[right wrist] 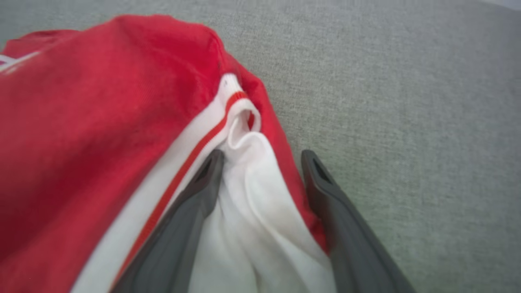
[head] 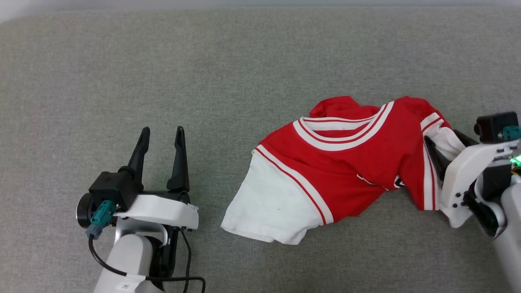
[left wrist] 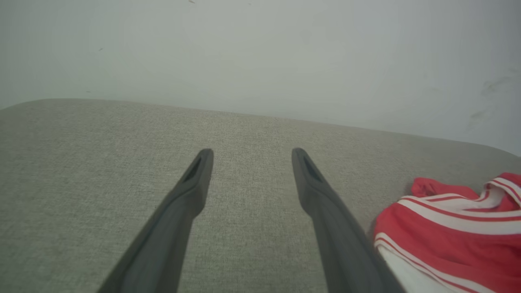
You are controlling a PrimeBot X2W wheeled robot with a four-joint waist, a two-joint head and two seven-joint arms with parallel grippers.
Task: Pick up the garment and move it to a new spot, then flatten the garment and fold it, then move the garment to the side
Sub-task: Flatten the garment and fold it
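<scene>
In the head view the garment [head: 342,162] is seen crumpled on the grey worktop [head: 244,61]; in the left wrist view the jaws of the left gripper [left wrist: 252,156] are held apart, empty; in the right wrist view the jaws of the right gripper [right wrist: 262,158] are spread, unclenched, with the garment's white sleeve [right wrist: 252,195] lying between.

Soft, even, bright light: crisp from the head, blurred close at the wrists.
The head view is sharp, with faint, soft-edged shadows on the grey fabric surface [head: 244,61] under the left gripper [head: 162,133] and along the near edge of the garment [head: 346,162]. In the right wrist view the near red cloth and the right gripper [right wrist: 262,154] are out of focus. In the left wrist view the far wall [left wrist: 260,49] looks hazy and the surface's far edge bows.
</scene>
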